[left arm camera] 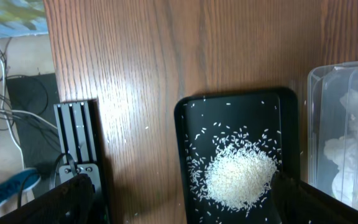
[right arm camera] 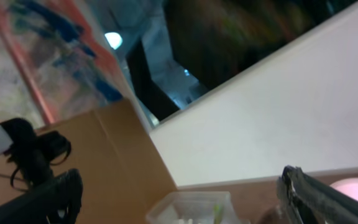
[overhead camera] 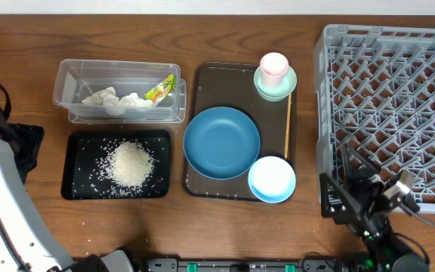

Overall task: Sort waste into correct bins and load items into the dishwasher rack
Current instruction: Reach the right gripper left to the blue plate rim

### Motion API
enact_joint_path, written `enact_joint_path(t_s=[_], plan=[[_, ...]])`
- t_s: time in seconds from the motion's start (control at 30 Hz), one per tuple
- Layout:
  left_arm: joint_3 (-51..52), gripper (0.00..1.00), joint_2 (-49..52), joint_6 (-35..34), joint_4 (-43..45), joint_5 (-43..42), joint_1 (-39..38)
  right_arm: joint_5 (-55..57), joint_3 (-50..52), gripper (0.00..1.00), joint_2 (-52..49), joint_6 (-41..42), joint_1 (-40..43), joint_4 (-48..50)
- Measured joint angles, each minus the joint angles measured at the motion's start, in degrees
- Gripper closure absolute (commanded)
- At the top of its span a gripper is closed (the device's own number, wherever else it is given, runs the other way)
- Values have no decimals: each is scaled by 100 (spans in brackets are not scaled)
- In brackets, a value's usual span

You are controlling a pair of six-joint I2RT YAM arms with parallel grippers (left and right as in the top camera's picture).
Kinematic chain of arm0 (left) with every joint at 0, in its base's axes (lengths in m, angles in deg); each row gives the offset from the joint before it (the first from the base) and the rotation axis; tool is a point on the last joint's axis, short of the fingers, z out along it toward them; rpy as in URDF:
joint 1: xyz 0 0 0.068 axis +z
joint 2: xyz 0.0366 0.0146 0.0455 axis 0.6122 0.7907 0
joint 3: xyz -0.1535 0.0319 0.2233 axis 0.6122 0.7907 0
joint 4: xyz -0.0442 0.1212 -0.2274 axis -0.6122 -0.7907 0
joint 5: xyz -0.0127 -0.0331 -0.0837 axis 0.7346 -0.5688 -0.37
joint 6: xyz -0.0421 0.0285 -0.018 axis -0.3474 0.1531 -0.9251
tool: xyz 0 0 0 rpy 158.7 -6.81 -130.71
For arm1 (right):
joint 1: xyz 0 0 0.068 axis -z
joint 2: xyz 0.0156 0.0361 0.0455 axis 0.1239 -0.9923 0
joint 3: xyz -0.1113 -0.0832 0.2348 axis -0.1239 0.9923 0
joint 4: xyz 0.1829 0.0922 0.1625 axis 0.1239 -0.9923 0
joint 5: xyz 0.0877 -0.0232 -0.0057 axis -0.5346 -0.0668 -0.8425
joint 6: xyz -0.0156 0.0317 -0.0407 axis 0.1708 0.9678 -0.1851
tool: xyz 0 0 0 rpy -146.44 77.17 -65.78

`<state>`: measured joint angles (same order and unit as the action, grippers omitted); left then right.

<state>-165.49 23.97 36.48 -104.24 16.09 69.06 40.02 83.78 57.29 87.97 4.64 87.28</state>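
waste done: rice (overhead camera: 131,162) in black tray (overhead camera: 78,185), tissues (overhead camera: 100,97) and wrapper (overhead camera: 161,89) in clear tub (overhead camera: 63,91), upper left. dishes (overhead camera: 221,142) remain centre; rack (overhead camera: 387,113) empty. left gripper (left arm camera: 182,193) and right gripper (right arm camera: 179,186) apart, empty.

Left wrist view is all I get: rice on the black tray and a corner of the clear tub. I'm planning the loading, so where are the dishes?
Observer: All on a brown serving tray; the large dark blue bowl sits in its middle.
Operator: And the smaller pieces?
Observer: The pink cup stands in the mint green dish at the tray's far right corner.
Operator: And the other bowl?
Observer: The light blue bowl sits at the near right corner, beside the grey dishwasher rack.
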Motion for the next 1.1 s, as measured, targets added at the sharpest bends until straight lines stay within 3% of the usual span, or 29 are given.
enact_joint_path(t_s=[0.27,0.47,0.57,0.7,0.87,1.1], plan=[[0,7,7,2,-4,-15,2,-1091,-2702,1,-2815,-1246,17,-1998],[0,7,11,0,-2,-20,4,-1862,-5189,1,-5178,-2850,-597,-4415],[0,7,11,2,0,-17,4,-1187,-6207,1,-6026,-3731,-1506,-5702],[0,7,13,0,-2,-17,4,422,-7211,1,-6905,-4428,-2966,-6612],[0,7,13,0,0,-17,4,2076,-7906,1,-7971,-4859,-4391,-7165],[0,7,13,0,0,-17,4,2811,-7980,1,-9534,-5211,-5226,-7204]])
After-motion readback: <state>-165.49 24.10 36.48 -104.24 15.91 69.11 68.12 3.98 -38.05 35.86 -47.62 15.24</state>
